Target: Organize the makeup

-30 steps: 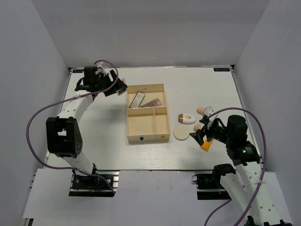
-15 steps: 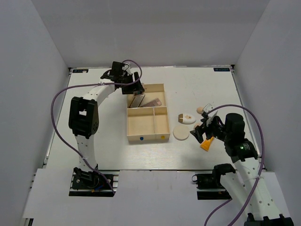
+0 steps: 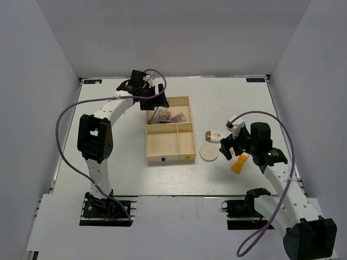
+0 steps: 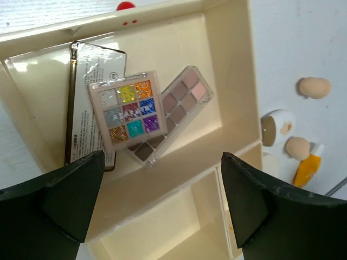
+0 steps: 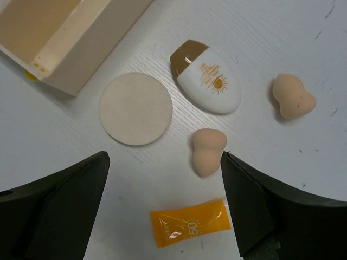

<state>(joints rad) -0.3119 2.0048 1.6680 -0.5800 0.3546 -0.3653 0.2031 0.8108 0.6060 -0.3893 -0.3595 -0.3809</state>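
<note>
Here, 2 sponges (image 5: 207, 151), 1 puff (image 5: 135, 108), 1 tube (image 5: 190, 227).

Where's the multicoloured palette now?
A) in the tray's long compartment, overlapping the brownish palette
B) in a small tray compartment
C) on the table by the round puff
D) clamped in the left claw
A: left wrist view shows the multicoloured palette in the long compartment of the tray, partly over the brownish palette; the left claw is open.

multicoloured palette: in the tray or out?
In. The multicoloured palette lies tilted in the tray's long compartment, partly overlapping the brownish palette.
</note>
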